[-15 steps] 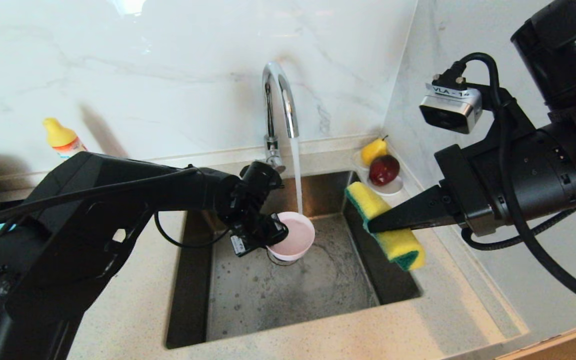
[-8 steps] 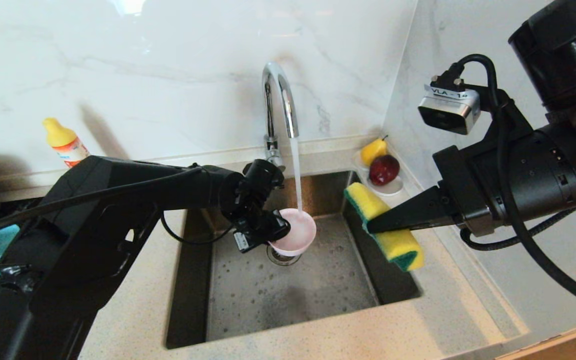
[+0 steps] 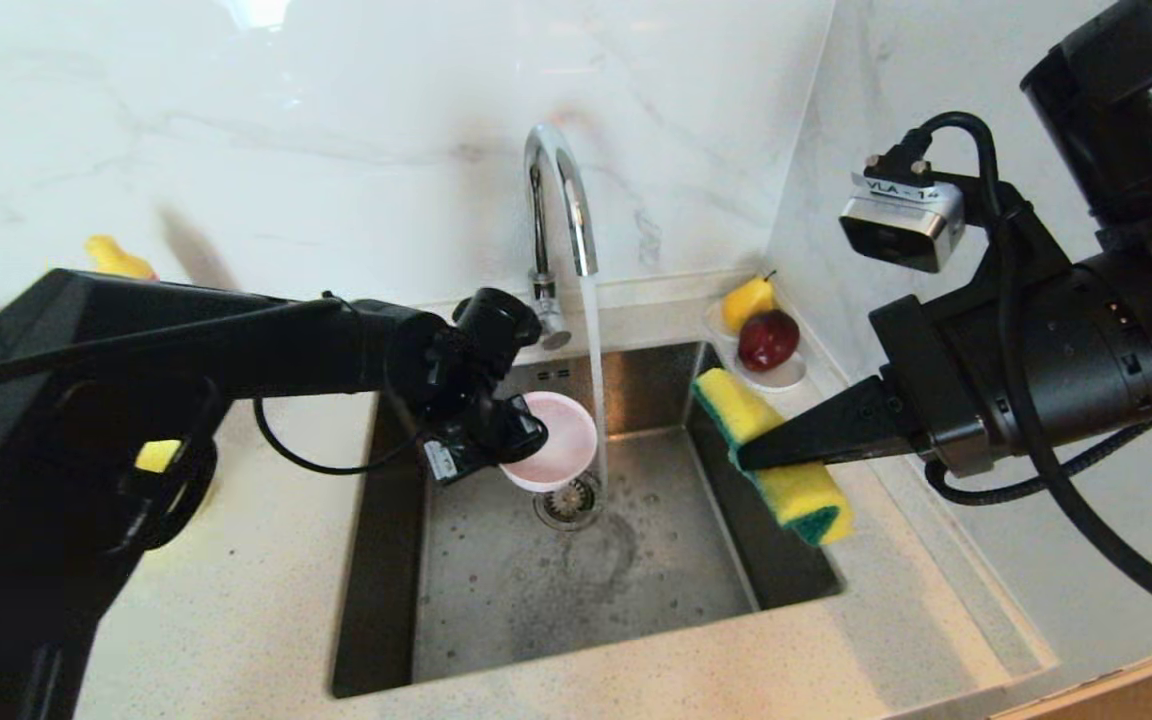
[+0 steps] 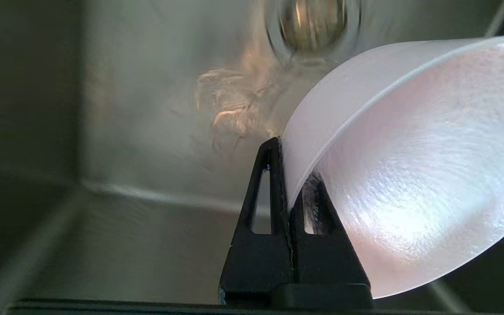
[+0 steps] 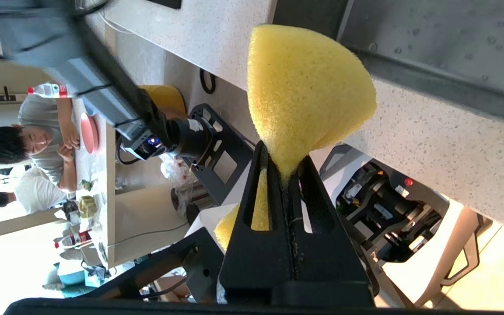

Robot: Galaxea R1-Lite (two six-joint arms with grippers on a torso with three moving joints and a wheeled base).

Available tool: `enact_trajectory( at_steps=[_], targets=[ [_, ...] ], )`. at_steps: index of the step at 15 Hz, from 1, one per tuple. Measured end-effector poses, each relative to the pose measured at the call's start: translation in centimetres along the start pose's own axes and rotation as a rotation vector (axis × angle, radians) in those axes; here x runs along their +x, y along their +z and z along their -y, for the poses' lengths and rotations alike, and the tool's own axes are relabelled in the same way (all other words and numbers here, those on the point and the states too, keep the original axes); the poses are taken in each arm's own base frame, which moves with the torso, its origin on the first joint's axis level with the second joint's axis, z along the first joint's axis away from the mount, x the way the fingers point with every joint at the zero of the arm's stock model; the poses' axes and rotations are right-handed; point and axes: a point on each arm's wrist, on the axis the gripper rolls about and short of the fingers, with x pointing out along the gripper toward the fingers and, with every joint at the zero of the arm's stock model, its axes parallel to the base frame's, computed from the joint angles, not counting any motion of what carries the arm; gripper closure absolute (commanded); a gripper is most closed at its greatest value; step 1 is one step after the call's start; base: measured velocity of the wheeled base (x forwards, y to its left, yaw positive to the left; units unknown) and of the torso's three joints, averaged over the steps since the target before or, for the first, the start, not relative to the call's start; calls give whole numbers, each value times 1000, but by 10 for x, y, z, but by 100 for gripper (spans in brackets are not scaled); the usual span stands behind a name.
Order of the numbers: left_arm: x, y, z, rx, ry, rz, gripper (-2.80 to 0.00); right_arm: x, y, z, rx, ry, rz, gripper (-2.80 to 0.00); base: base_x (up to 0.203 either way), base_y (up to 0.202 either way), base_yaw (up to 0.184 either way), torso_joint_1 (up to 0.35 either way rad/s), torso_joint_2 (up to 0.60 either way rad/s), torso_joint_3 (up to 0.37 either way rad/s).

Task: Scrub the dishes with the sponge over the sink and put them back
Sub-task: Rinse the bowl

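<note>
You had the chrome tap [image 3: 558, 200] running, its stream [image 3: 596, 380] falling close to the drain strainer [image 3: 568, 500]. At the back right corner a small white saucer [image 3: 781, 372] held a yellow pear [image 3: 746, 300] and a red apple [image 3: 768, 338]. A yellow-capped bottle [image 3: 116, 256] stood against the marble wall [image 3: 336, 120], on the speckled counter [image 3: 266, 580].

The left arm [image 3: 186, 350] hid most of the yellow-capped bottle [image 3: 114, 255] (only its cap showed) left of the faucet [image 3: 558, 215].

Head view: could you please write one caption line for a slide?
Left gripper holds pink bowl beside running faucet stream over sink; right gripper pinches sponge.
</note>
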Motion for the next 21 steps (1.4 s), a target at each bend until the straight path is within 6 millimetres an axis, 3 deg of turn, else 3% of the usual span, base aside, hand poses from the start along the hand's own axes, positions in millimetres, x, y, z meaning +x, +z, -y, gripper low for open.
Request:
enact_trajectory(
  at_steps=[3,7,16,21],
  targets=[
    [-39,16,-15,16,78,163,0,1,0,2,7,-6,-2,0,0,0,0,0,0,0],
    [-70,29,-33,8,100,351,0,1,1,7,20,-19,1,0,0,0,0,0,0,0],
    [-147,42,-51,232,-123,965,0,7,-1,13,37,-31,-23,0,0,0,0,0,0,0],
    [-181,38,-62,367,-255,1290,0,7,-1,12,36,-30,-21,0,0,0,0,0,0,0]
  ],
)
